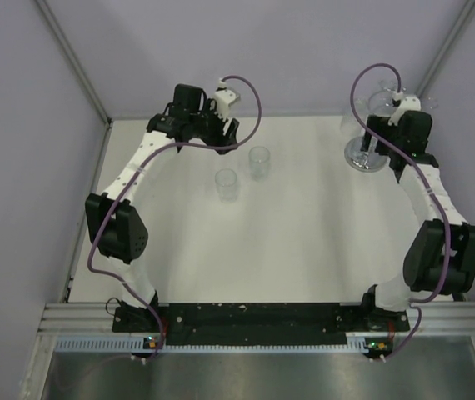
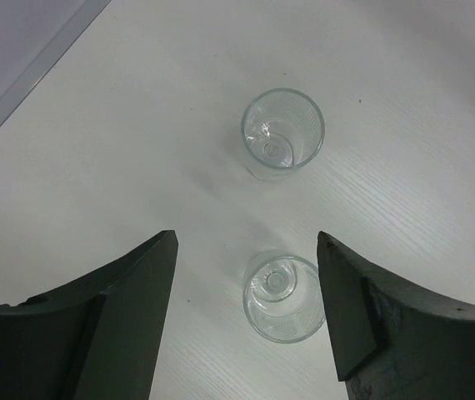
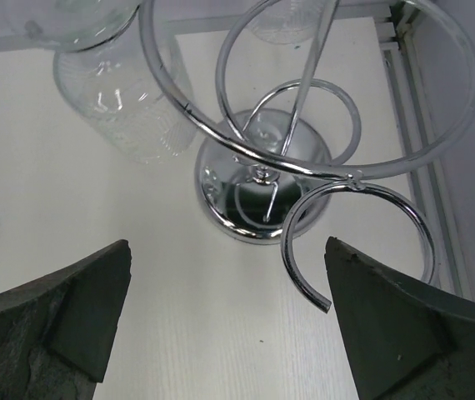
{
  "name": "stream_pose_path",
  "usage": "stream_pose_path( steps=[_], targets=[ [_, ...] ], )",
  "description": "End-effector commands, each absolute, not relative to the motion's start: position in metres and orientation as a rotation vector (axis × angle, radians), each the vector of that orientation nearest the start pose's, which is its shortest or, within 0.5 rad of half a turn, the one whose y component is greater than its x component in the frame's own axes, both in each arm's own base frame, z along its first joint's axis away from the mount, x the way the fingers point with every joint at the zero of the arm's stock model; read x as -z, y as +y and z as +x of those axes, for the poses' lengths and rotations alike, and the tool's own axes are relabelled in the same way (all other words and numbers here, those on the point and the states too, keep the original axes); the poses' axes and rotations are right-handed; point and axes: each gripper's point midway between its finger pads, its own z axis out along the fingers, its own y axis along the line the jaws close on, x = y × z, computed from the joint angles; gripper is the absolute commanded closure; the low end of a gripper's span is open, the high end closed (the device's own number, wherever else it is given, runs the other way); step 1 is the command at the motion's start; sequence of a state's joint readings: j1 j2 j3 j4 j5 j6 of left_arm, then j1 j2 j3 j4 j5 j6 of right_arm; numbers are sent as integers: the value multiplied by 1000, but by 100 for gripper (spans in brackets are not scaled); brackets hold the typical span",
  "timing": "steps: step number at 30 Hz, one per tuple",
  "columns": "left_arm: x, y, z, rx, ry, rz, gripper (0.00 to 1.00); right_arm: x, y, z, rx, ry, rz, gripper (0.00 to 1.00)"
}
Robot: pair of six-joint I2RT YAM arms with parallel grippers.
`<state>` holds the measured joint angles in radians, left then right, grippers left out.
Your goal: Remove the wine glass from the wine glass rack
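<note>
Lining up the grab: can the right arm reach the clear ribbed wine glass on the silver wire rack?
Probably yes. The right gripper is open, and the clear ribbed wine glass shows uncovered ahead-left; a loop of the silver wire rack runs close beside it, so clearance looks tight.

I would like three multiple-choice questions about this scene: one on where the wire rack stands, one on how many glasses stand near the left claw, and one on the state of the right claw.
1. Where on the table does the wine glass rack stand?
A. far right
B. far left
C. beside the arm bases

2. How many clear glasses stand on the table under the left claw?
A. one
B. two
C. four

3. The right claw is:
A. shut on the rack's post
B. open, holding nothing
C. shut on a glass

Answers:
1 A: the top view shows its round shiny base at the far right.
2 B: the left wrist view shows two.
3 B: its fingers stand wide apart above the rack.
</note>
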<state>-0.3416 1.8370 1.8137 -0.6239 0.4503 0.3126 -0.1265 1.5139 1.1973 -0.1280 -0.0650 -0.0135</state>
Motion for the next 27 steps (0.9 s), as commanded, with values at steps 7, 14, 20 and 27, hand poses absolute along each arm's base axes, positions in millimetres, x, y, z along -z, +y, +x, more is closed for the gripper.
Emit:
stream_pose_path(
  steps=[7,14,20,27],
  targets=[
    [-318,-245,457,559,1703,864,27,-227,-83,425,27,2002,130,4],
    [-367,-232,475,420,1569,767,26,-205,-30,417,-123,2025,-66,6],
    [-362,-238,465,440,1510,780,14,-208,-1,441,-60,1882,-184,1],
    [-363,-247,465,462,1511,796,14,-213,1,478,40,1758,-126,1]
  ],
)
